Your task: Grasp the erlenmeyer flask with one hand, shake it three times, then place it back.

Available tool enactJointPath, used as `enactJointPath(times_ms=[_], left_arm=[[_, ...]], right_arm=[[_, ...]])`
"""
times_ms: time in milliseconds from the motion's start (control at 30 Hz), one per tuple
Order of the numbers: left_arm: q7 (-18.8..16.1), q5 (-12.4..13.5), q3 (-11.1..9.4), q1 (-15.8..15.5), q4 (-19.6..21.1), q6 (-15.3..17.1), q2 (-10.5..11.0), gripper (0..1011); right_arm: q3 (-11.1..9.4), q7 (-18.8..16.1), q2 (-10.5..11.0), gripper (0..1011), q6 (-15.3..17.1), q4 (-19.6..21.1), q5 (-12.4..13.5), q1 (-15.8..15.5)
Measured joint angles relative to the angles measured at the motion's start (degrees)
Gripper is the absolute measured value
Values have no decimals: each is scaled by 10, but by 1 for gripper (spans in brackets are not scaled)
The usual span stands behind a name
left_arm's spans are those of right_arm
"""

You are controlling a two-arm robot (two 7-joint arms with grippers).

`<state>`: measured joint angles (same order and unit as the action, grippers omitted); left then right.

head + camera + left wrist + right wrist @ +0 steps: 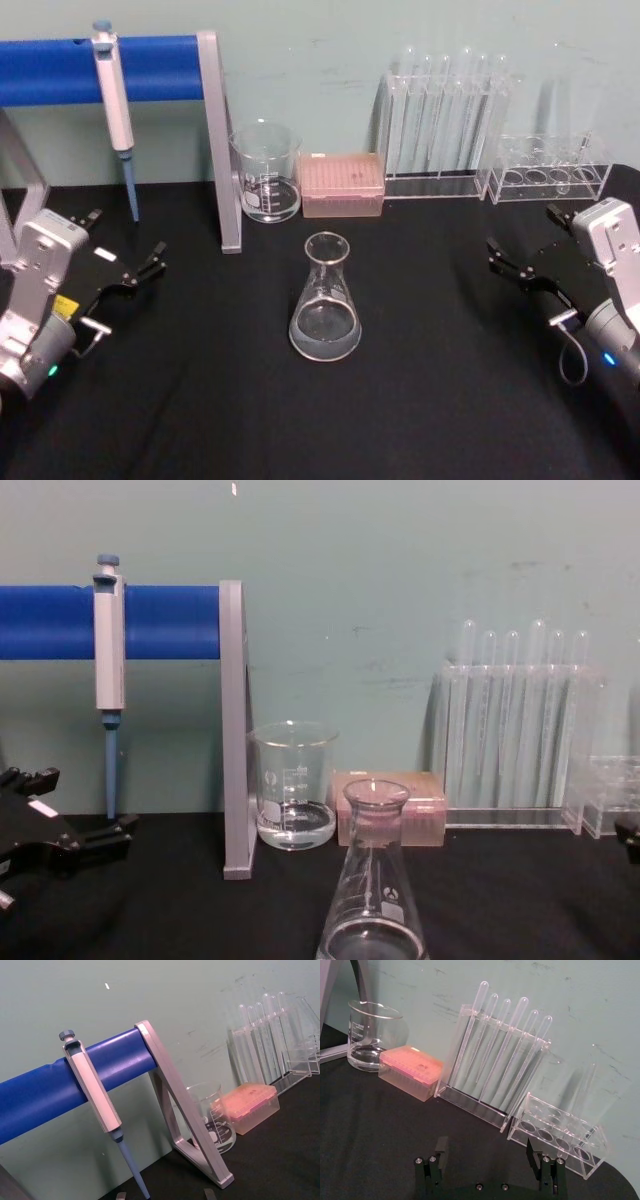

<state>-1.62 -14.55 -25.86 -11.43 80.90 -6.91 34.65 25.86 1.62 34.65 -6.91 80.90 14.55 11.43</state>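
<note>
The erlenmeyer flask [325, 300] stands upright on the black table, in the middle, with a little clear liquid in its wide base. The chest view has the flask [372, 900] close in front. My left gripper [125, 240] rests open at the table's left side, well apart from the flask, its tips just showing in the left wrist view [165, 1195]. My right gripper [525, 232] sits open at the right side, also clear of the flask. In the right wrist view its fingers [440, 1147] stand wide apart with nothing between them.
Behind the flask stand a glass beaker [266, 172], a pink tip box [342, 185], a rack of tall test tubes [445, 120] and a low clear rack [550, 170]. A pipette [115, 100] hangs on a blue-barred stand with a grey leg [225, 150].
</note>
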Motion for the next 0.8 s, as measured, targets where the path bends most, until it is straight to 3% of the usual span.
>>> enactJointPath(times_ms=[800], left_arm=[[0, 0, 0, 0, 0, 0, 0, 1001]], right_arm=[[0, 0, 0, 1000, 0, 0, 0, 0]])
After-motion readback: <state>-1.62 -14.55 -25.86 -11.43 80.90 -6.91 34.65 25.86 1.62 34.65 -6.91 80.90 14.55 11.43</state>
